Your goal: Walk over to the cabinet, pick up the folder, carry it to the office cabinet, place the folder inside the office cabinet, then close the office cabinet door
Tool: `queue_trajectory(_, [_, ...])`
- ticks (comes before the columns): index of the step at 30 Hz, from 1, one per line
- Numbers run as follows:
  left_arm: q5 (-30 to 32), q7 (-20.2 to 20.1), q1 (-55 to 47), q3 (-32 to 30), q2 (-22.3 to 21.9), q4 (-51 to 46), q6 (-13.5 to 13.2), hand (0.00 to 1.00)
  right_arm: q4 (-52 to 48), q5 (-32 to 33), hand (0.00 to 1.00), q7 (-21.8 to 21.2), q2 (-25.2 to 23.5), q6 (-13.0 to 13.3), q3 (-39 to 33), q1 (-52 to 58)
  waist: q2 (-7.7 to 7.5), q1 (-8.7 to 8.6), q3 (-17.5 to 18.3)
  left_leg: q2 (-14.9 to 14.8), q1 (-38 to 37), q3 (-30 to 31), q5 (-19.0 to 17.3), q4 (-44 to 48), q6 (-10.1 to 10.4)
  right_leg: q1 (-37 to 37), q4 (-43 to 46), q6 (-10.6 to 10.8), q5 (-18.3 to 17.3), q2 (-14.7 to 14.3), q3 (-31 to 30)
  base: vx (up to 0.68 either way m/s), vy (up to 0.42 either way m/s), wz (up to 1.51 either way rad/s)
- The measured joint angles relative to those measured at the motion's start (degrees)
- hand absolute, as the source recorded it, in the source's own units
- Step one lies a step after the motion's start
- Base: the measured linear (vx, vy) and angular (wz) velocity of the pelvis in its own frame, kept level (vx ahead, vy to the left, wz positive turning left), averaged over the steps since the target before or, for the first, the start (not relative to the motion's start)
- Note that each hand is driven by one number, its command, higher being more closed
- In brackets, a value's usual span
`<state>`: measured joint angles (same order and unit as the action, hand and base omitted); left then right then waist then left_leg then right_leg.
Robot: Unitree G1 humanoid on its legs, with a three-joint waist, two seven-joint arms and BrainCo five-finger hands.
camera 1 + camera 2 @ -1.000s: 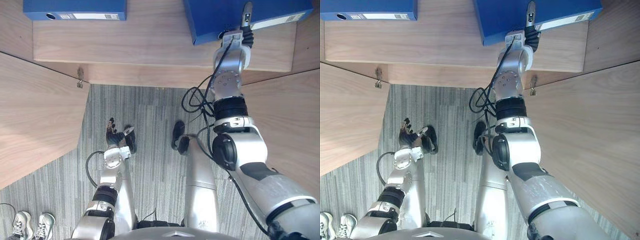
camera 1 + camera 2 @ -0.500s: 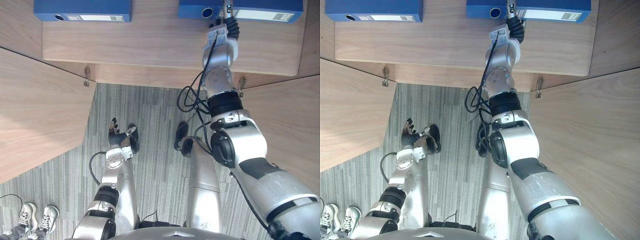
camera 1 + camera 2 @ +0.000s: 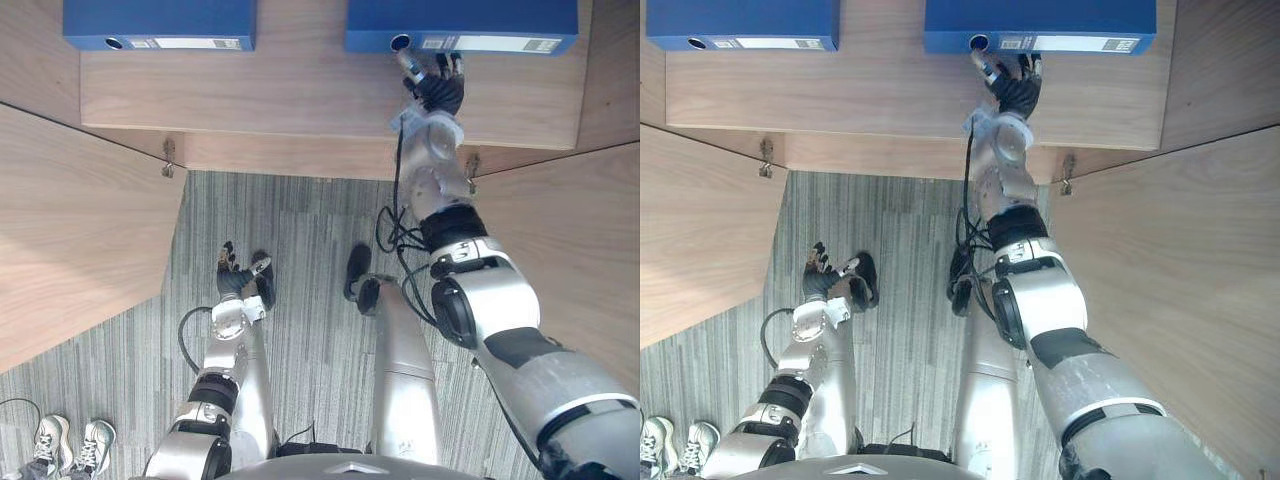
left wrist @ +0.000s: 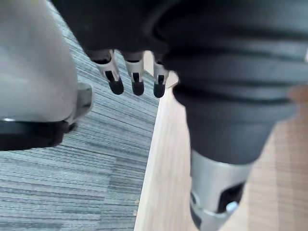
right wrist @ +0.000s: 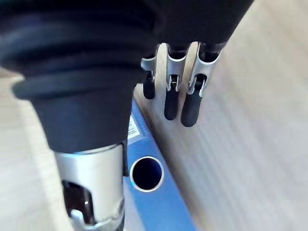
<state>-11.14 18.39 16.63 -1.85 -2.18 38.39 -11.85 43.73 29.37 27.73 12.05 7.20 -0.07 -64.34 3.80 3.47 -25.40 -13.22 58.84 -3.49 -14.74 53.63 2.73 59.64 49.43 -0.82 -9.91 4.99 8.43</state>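
Blue folder (image 3: 460, 20), white spine label (image 3: 490, 44), right hand (image 3: 438, 92) slack-fingered beside it

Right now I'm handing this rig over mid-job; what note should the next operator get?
The right hand is open and holds nothing; it sits by the folder spine, contact unclear.
The left hand is open and idle, low over the carpet.
The folder lies flat on the cabinet shelf, with a second folder further left.
Done: folder placed inside.
Left: draw the right hand out, then close up; the left door and right door both stand open.
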Motion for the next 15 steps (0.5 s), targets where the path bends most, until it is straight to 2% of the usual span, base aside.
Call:
queue_trajectory(3, [0.0,0.0,0.1,-1.6,0.2,0.8,0.0,0.00,-3.7,-9.5,0.00,-0.1,0.0,-1.5,0.0,3.3,-0.01,-0.11,0.0,-0.1,0.1,-0.3,0.0,0.0,-0.1,0.1,-0.3,0.1,0.4,-0.1,-0.2,-0.05,0.001,-0.06])
queue_trajectory(7, [0.1,-0.2,0.1,-3.3,0.5,0.8,0.0,0.00,-12.7,-22.9,0.00,0.0,-0.1,-4.7,0.0,10.0,-0.04,-0.15,0.0,-0.2,0.1,-0.4,0.0,0.0,-0.1,0.1,-0.4,0.1,0.4,-0.2,-0.3,-0.03,-0.022,-0.01])
queue_trajectory(8, [0.1,-0.3,0.1,-3.5,0.5,0.8,0.0,0.00,-14.3,-25.2,1.00,0.0,-0.1,-5.0,0.0,11.3,-0.05,-0.17,0.0,-0.2,0.0,-0.4,0.0,-0.1,-0.1,0.1,-0.4,0.1,0.4,-0.2,-0.3,-0.03,-0.033,-0.01])
queue_trajectory(10, [0.3,-0.6,0.0,-4.2,0.6,0.5,0.0,0.00,-19.0,-33.4,1.00,0.1,0.0,-5.7,0.1,15.6,-0.08,-0.42,0.0,-0.2,0.0,-0.5,0.0,-0.2,-0.1,0.1,-0.4,0.1,0.4,-0.2,-0.3,0.00,0.000,0.00])
queue_trajectory(13, [2.2,-1.7,0.0,-4.5,1.1,0.3,-0.1,0.00,-20.7,-43.7,1.00,0.1,0.0,-6.4,0.6,18.6,-0.39,-0.56,-0.2,-0.2,-0.4,-0.9,0.0,-0.6,-0.1,0.1,-0.4,0.1,0.4,-0.2,-0.7,-0.04,-0.031,-0.01])
queue_trajectory(15, [3.0,-1.9,0.0,-4.9,1.4,0.3,-0.3,0.00,-20.8,-48.0,1.00,-0.2,0.1,-6.9,1.3,19.3,-0.64,-0.55,-0.4,-0.2,-0.7,-1.1,0.1,-0.8,-0.1,0.2,-0.4,0.1,0.4,-0.2,-0.8,-0.02,-0.018,-0.01])
